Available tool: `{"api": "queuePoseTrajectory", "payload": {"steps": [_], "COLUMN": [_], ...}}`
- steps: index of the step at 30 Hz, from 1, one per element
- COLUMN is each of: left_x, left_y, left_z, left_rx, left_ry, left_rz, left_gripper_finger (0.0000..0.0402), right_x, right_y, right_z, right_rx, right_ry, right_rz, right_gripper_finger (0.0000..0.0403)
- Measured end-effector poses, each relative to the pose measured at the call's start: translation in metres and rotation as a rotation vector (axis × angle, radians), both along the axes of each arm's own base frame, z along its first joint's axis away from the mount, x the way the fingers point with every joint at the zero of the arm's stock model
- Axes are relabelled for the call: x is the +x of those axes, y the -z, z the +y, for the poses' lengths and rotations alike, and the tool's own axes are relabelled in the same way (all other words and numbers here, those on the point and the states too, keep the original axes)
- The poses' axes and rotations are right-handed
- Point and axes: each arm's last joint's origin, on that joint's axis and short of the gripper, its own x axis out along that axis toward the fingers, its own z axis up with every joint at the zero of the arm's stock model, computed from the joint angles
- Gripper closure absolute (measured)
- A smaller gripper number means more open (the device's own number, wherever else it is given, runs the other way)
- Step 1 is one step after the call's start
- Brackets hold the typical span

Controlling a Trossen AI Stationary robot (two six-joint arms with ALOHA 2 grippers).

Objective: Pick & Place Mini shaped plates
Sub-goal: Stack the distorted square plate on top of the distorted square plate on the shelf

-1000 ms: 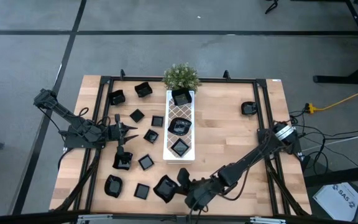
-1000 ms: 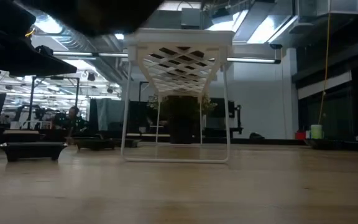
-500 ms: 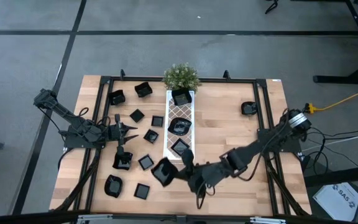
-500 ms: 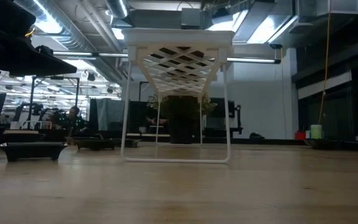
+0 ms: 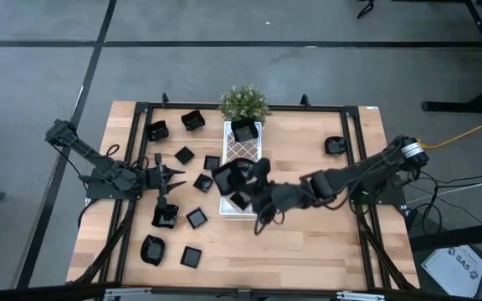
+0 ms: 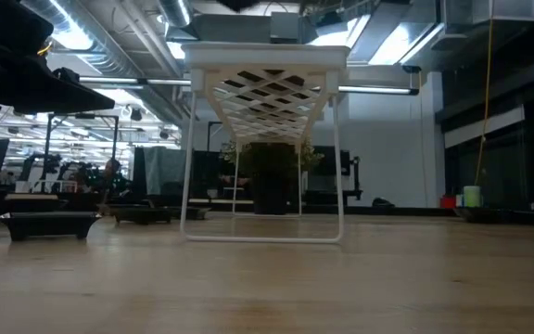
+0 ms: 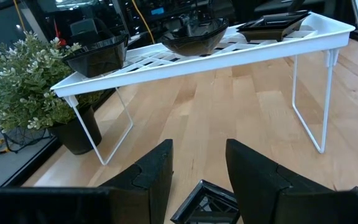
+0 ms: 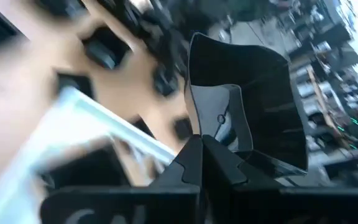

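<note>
Jaws first: my left gripper [image 5: 176, 176] hangs open and empty among loose mini plates [image 5: 184, 155], while my right gripper [image 5: 253, 176] pinches one square plate [image 8: 247, 99] above the white tray [image 5: 244, 150]. Releasing here risks striking dishes already resting there, or tipping it off.

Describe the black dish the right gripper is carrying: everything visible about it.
The carried dish is a glossy black, deep-walled, roughly square mini plate with rounded corners, looking like glazed ceramic or plastic. The right gripper pinches one wall, its fingers shut on the rim. In the high view the dish hangs tilted over the left edge of the white tray, near its middle; whether it touches the tray cannot be told.
</note>
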Motion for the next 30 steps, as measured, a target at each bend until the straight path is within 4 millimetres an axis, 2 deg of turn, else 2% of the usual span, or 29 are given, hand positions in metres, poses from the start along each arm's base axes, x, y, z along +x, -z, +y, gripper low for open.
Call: {"api": "queuePoseTrajectory", "payload": {"steps": [4,10,20,30], "left_x": [0.000,0.000,0.000,0.000], "left_y": [0.000,0.000,0.000,0.000], "left_z": [0.000,0.000,0.000,0.000], "left_rx": [-0.001,0.000,0.000,0.000], "left_ry": [-0.001,0.000,0.000,0.000], "left_rz": [-0.001,0.000,0.000,0.000], "left_gripper_finger": [0.0258,0.0258,0.0258,0.0258], "right_x": [0.001,-0.001,-0.004,-0.008], "right_y": [-0.003,-0.009,-0.006,-0.002], "right_z": [-0.025,-0.062,-0.120,-0.153], "right_rx": [-0.082,-0.116,-0.077,0.036], "right_ry": [0.048,0.134,0.208,0.216], "right_rz": [0.045,0.074,0.164,0.185], "right_gripper_finger": [0.0399,0.0399,0.0399,0.0399]}}
